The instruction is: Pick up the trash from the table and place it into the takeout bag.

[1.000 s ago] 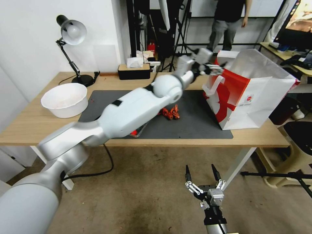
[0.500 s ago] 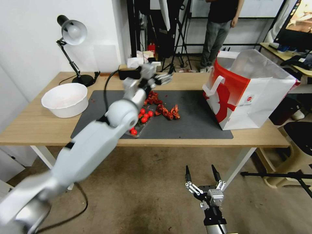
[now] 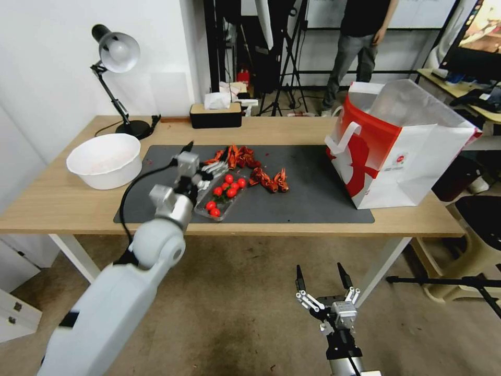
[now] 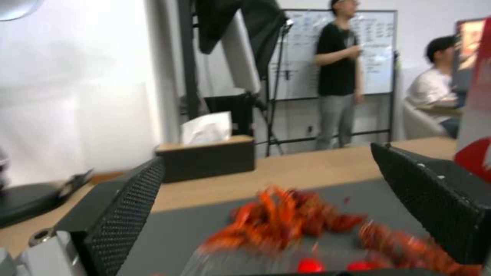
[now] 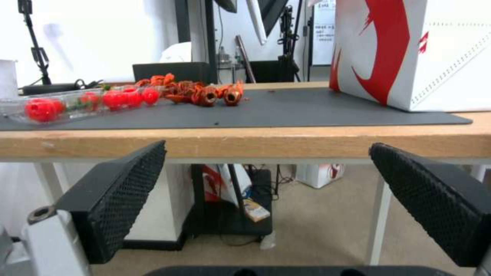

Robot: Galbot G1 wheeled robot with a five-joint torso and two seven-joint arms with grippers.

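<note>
Trash lies on the dark grey mat (image 3: 313,193) of the table (image 3: 62,203): a heap of red crayfish shells (image 3: 237,155), more red shells (image 3: 269,180) beside it, and a clear plastic tray of red cherry tomatoes (image 3: 222,194). My left gripper (image 3: 206,156) hovers low over the tray's far end, just short of the shell heap (image 4: 286,218), open with nothing between its fingers (image 4: 122,214). The takeout bag (image 3: 396,143), white with a red graphic, stands open at the mat's right end. My right gripper (image 3: 321,277) is held open just in front of the table's front edge (image 5: 256,143).
A white bowl (image 3: 104,159) sits on the table's left part. A desk lamp (image 3: 117,57) and a black tissue box (image 3: 215,115) stand along the back edge. Bare mat lies between the shells and the bag. A stool (image 3: 480,230) stands at the right.
My left arm has swung from beside the bag's mouth leftwards across the table and come down to the tomato tray, gripper empty. The right arm has stayed put.
</note>
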